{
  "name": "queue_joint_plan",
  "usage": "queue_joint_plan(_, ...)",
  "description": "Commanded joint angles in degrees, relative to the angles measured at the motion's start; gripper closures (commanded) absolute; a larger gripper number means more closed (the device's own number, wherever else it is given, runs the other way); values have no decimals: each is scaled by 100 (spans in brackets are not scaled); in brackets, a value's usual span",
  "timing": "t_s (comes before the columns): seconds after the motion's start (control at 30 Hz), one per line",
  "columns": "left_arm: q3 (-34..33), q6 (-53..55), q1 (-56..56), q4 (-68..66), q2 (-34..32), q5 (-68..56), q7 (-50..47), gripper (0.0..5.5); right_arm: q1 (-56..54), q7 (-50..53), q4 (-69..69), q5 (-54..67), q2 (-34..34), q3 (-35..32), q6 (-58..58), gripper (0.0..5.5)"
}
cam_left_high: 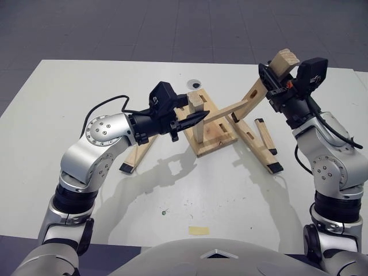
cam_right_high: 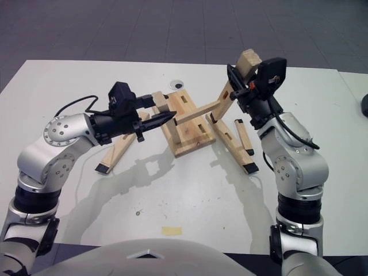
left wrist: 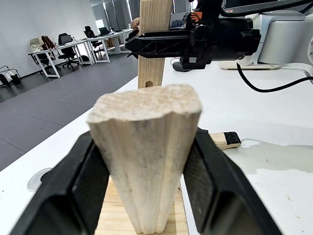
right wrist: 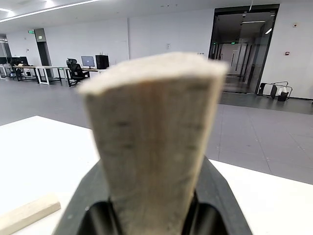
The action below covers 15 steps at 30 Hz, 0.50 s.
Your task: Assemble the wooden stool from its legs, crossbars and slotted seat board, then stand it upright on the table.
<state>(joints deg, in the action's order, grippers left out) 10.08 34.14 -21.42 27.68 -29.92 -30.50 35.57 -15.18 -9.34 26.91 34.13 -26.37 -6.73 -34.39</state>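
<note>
Although a start on the frame is visible, the stool is well short of finished. The seat board (cam_left_high: 217,140) lies flat near the middle of the bench (cam_left_high: 69,103), slots facing up, and an upright leg (cam_left_high: 198,129) stands in it. The left pincer (cam_left_high: 196,118) is closed on this leg near its top, pads against both sides. A crossbar (cam_left_high: 221,112) runs from the upright leg to a tilted leg (cam_left_high: 253,93). The right pincer (cam_left_high: 275,80) clamps that leg just below its upper end, leaning over the board's right edge. Cannot tell whether the crossbar is fully seated at either end.

Left to do, by my estimate: seat the tilted leg, fit the remaining parts, then turn the stool onto its feet. A loose leg (cam_left_high: 137,154) lies left of the board. A slotted leg (cam_left_high: 257,145) and a shorter piece (cam_left_high: 266,137) lie right of it, side by side.

Materials: all parts are pale unfinished wood, with grain showing on the cut ends. The loose pieces carry black end caps. The bench top is white, smooth and matte.
</note>
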Motion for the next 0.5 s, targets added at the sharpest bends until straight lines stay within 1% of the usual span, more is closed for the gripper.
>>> queue_joint_plan(0.03, 176, 274, 161, -245, -39, 234, -48, 346, 40, -84, 111, -124, 20, 77, -119, 449)
queue_joint_plan(0.2, 259, 261, 157, -257, -7, 275, -59, 346, 92, -156, 158, -269, 94, 226, -184, 449)
queue_joint_plan(0.33, 318, 233, 189, -264, 17, 348, -63, 346, 147, -313, 174, -421, 27, 324, -236, 449)
queue_joint_plan(0.5, 360, 179, 243, -293, 41, 455, -88, 346, 144, -377, 237, -486, 159, 502, -347, 449)
